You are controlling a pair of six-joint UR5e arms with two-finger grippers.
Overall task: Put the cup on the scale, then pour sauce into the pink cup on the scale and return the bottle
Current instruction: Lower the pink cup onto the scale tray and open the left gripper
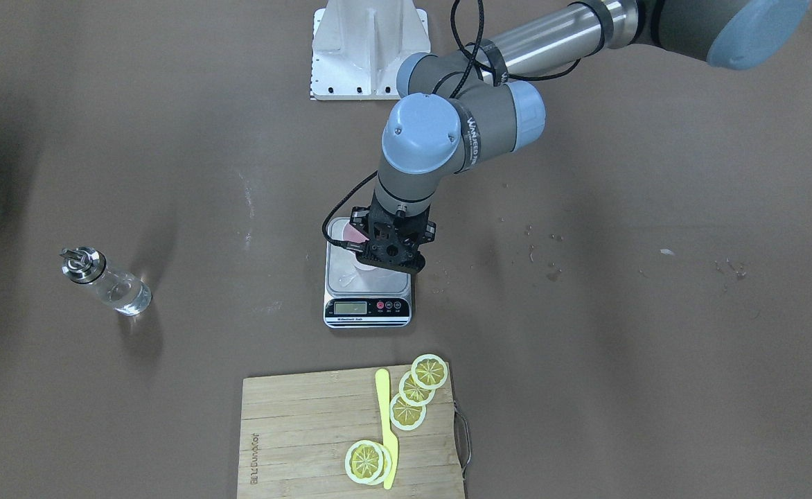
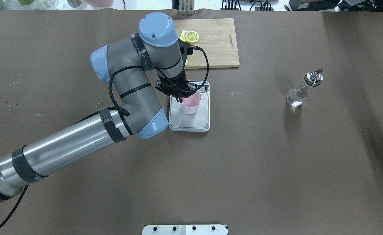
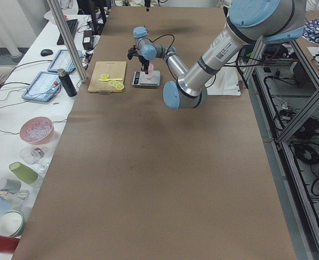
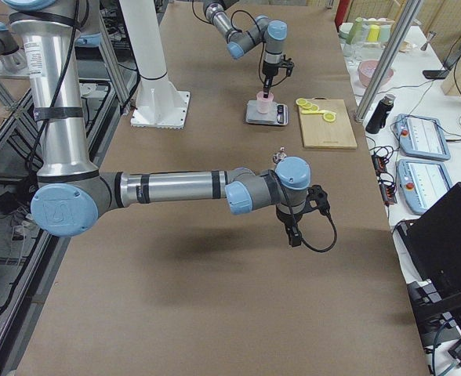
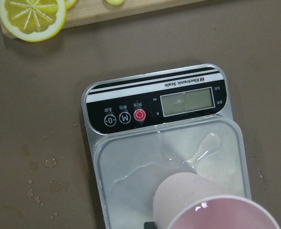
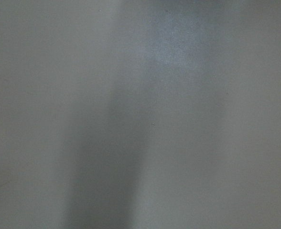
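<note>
Brown table [image 2: 276, 163], scale [image 2: 189, 124] mid-table, glass bottle [image 2: 301, 91], wooden cutting board [image 2: 217, 49]

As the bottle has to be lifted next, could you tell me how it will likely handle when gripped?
The bottle is smooth clear glass, so it is probably slippery and breakable if dropped. Its steel collar and spout sit high over a narrow base, so a sideways push may tip it.

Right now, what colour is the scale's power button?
The power button is red; left wrist view shows it best.
</note>
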